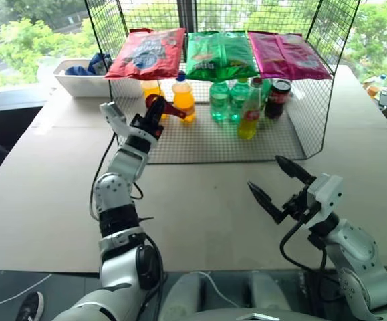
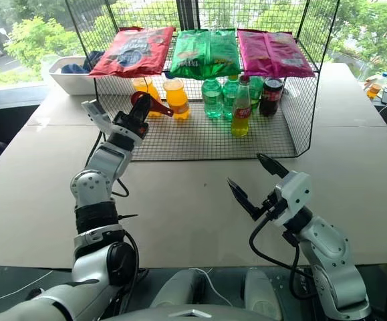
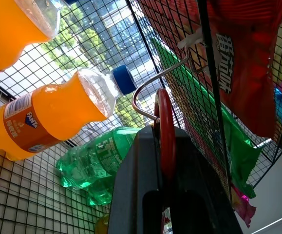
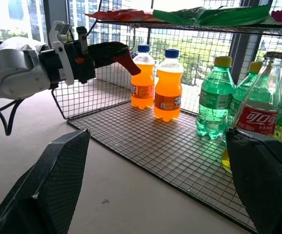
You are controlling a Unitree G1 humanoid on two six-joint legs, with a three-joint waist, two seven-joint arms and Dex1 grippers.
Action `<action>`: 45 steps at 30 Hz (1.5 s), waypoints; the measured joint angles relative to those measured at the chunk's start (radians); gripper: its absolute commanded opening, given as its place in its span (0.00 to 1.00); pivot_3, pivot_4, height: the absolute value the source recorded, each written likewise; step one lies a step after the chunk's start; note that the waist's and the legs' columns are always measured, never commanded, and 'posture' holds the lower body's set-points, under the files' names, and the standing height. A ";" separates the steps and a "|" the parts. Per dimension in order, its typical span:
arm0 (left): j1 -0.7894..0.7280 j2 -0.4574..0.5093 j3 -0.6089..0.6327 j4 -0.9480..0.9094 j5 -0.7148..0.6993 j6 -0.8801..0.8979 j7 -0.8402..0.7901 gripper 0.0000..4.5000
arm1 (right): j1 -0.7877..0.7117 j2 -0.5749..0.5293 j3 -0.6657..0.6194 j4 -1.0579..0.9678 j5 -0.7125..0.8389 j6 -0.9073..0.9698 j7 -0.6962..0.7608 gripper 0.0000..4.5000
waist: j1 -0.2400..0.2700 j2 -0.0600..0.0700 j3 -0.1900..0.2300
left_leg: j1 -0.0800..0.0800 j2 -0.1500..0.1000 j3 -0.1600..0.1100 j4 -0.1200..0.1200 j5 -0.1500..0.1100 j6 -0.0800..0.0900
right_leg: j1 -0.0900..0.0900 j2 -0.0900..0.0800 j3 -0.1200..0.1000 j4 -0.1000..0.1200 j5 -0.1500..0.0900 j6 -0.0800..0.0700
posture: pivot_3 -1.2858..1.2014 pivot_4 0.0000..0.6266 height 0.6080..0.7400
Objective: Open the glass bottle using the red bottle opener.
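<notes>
Red bottle opener (image 1: 161, 105) sits clamped in my left gripper (image 1: 154, 111); right gripper (image 1: 278, 179) spread, empty (take the opener from the left first, I'd say).

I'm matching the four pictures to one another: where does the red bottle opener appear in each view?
Left eye view: the red bottle opener is upper left of centre, shut in the left gripper, at the wire rack's front left.
Right eye view: same spot.
Left wrist view: centre, edge-on between the fingers.
Right wrist view: upper left.
Shared landmark: the orange plastic bottle beside it.
</notes>
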 measured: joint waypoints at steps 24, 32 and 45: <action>0.130 0.227 -0.527 -0.230 0.088 0.262 -0.584 0.01 | -0.147 -0.112 -0.043 -0.091 0.487 0.663 -0.111 1.00 | -0.002 0.001 0.002 | -0.002 0.001 -0.001 -0.002 0.000 0.000 | 0.000 0.000 -0.001 -0.004 0.000 0.000 | 0.52 0.24 1.00; 0.082 0.226 -0.566 -0.199 0.142 0.259 -0.716 0.01 | -0.175 -0.163 -0.102 -0.110 0.941 0.818 -0.236 1.00 | -0.003 0.001 0.002 | -0.007 0.001 -0.004 -0.002 -0.001 0.001 | -0.001 -0.004 -0.004 -0.009 0.000 0.000 | 0.52 0.24 1.00; 0.091 0.193 -0.568 -0.199 0.140 0.263 -0.763 0.00 | -0.184 -0.203 -0.085 -0.100 1.021 0.818 -0.353 0.00 | -0.003 0.001 0.002 | -0.011 0.000 -0.006 0.000 0.000 0.001 | -0.004 -0.001 -0.006 -0.009 0.000 0.000 | 0.52 0.24 1.00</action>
